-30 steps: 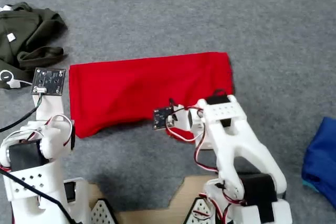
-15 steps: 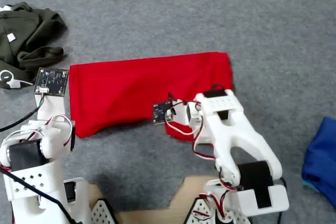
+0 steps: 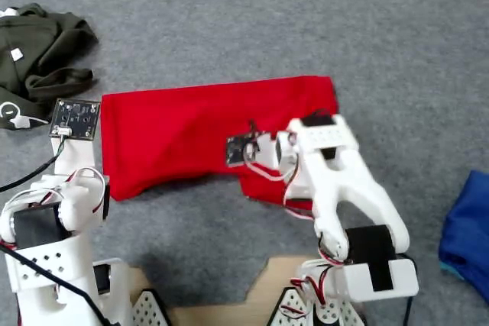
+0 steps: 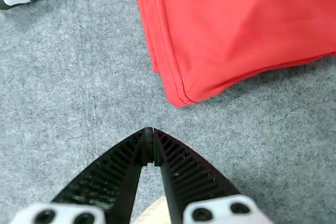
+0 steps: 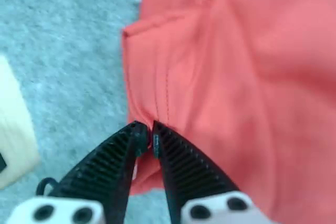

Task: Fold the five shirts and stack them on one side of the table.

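One red shirt (image 3: 206, 131) lies flat in the middle of the table (image 3: 397, 51), its near hem pinched in the closed right gripper (image 5: 146, 132). Best to lift low and carry the hem straight over so the edges align. The left gripper (image 4: 149, 140), closed and empty, hovers beside the shirt's corner.

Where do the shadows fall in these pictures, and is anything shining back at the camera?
High view: even, soft light, no glare; a thin dark shadow runs under the red shirt's near edge on the grey table. Left wrist view: a shadow lines the shirt's folded edge. Right wrist view: only gentle shading in the shirt's creases beside the right gripper.
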`<state>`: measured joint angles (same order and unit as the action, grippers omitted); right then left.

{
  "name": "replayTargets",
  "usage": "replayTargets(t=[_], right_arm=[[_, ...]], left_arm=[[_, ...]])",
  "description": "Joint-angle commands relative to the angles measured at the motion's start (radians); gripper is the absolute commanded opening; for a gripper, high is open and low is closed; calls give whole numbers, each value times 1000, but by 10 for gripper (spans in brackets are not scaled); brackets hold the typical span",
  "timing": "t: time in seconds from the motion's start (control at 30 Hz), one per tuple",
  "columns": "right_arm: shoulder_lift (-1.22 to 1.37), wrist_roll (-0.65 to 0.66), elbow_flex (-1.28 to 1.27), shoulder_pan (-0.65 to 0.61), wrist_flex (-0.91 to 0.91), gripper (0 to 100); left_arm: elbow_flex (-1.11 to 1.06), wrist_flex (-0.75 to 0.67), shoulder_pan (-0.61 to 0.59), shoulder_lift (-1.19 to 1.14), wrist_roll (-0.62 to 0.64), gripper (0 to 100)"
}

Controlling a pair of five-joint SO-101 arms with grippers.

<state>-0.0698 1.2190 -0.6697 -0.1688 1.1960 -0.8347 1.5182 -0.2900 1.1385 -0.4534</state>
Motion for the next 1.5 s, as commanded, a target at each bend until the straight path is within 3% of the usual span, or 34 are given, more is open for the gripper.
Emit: replayTargets(t=[0.0,0.43,1.07,1.47], right_arm=[[1,-14,143,33,69,5],[21,-8,329,25,95,5],[472,-8,874,30,175,5],[616,-15,993,33,176,9]], left_arm=[[9,-11,-9,12,-11,20],[5,-9,-9,10,-11,20],[3,-6,-11,16,-9,20],[11,-8,-9,16,-9,20]])
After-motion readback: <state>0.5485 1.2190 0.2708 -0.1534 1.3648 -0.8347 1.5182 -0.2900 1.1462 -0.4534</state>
